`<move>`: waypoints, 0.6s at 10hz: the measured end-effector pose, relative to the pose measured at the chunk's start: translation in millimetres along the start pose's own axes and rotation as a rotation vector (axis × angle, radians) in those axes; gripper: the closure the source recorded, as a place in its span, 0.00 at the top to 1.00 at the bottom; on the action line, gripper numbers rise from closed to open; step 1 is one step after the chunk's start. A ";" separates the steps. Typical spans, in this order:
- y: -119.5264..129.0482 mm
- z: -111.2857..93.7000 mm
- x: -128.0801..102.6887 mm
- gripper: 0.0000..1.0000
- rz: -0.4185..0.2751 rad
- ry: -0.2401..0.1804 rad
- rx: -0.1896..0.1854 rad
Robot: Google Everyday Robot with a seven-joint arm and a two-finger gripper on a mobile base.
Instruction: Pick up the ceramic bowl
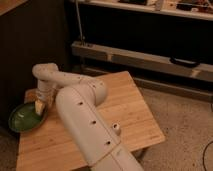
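The ceramic bowl (24, 118) is shallow, round and dark green. It sits at the left edge of the wooden table (125, 105). My gripper (39, 106) hangs down from the white arm (75, 107) and sits at the bowl's right rim, over its inner edge. The wrist hides part of that rim. The bowl rests on the table.
A small white cup (116, 129) stands on the table just right of my forearm. A dark cabinet wall (30, 45) rises behind the bowl. A metal shelf rail (145, 60) runs behind the table. Speckled floor (185, 125) lies to the right.
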 end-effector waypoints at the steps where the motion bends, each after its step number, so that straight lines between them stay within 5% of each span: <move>1: -1.6 3.8 0.6 0.19 0.006 0.011 -0.011; 3: -3.2 9.3 0.3 0.03 0.008 0.025 -0.042; 6: 1.4 -5.2 2.5 0.00 -0.040 -0.003 -0.086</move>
